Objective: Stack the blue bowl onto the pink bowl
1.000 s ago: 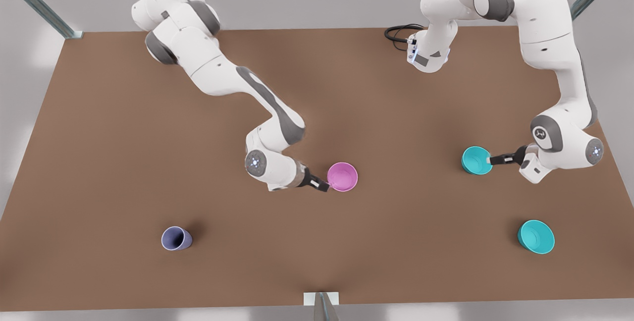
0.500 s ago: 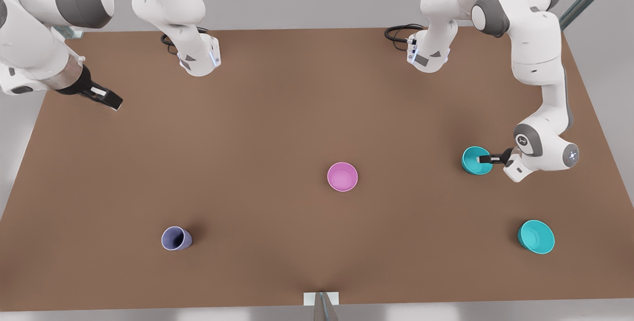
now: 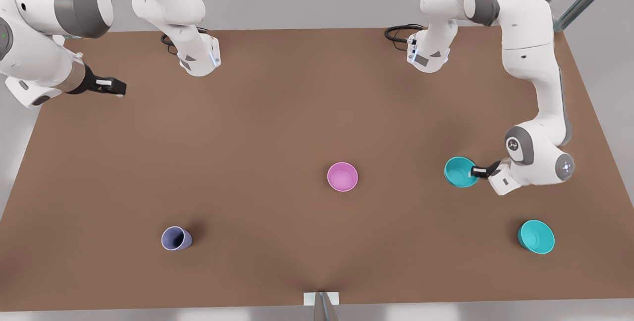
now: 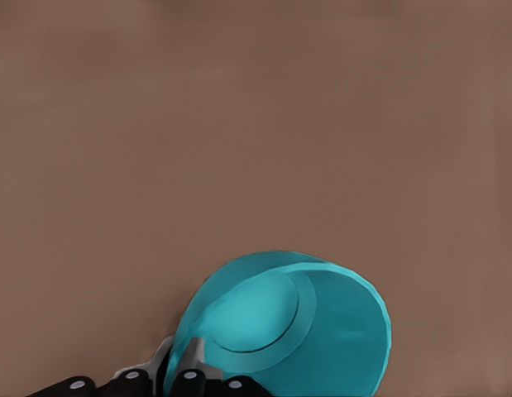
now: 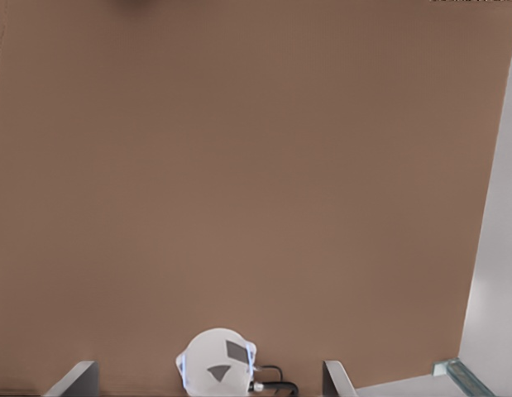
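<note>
The blue bowl [image 3: 459, 172] hangs tilted just above the table at the front view's right. My left gripper [image 3: 474, 171] is shut on its rim. In the left wrist view the blue bowl [image 4: 297, 331] shows its inside, with my left gripper [image 4: 183, 368] pinching the rim. The pink bowl [image 3: 342, 177] stands upright on the table near the middle, well to the left of the blue bowl. My right gripper [image 3: 111, 85] waits high at the far left, open and holding nothing; its fingers [image 5: 80, 377] stand wide apart in the right wrist view.
A second teal bowl [image 3: 536, 237] sits at the front right. A lavender-grey cup [image 3: 176, 238] stands upright at the front left. The two arm bases [image 3: 198, 58] [image 3: 428, 53] stand at the table's back edge. Bare brown table lies between the held bowl and the pink bowl.
My right gripper left the pink bowl's rim and withdrew to the far left. My left gripper carried the blue bowl leftward and slightly nearer the front edge.
</note>
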Action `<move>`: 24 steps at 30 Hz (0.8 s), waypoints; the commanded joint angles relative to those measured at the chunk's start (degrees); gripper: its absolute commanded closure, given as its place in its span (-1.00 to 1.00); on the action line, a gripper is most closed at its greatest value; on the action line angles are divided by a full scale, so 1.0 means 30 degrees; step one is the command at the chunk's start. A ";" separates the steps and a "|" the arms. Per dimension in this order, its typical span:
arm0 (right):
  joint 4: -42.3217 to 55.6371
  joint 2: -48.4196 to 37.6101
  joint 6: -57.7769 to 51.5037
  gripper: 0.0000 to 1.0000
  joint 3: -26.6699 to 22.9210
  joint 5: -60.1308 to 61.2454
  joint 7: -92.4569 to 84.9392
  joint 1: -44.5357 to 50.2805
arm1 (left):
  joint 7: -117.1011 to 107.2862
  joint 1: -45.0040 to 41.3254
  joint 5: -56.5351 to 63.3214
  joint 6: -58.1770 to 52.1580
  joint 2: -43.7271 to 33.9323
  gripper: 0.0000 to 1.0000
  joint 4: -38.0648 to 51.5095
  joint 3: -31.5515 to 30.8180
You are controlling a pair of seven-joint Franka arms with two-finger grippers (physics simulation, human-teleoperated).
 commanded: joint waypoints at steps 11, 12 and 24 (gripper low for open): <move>0.0008 0.0105 -0.0215 -1.00 -0.0003 0.0002 -0.4813 0.0110 | -2.0716 -0.6604 -0.0283 -0.4034 0.5800 0.57 0.9616 -0.4363; 0.0008 0.0134 -0.0215 -1.00 -0.0003 0.0002 -0.4813 0.0110 | -2.0304 -0.6604 -0.0283 -0.4005 0.5800 0.57 0.9558 -0.4363; -0.0021 0.0339 -0.0244 -1.00 -0.0003 0.0002 -0.4813 0.0140 | -1.9572 -0.6106 0.0977 -0.2452 0.5243 0.57 0.7712 -0.3894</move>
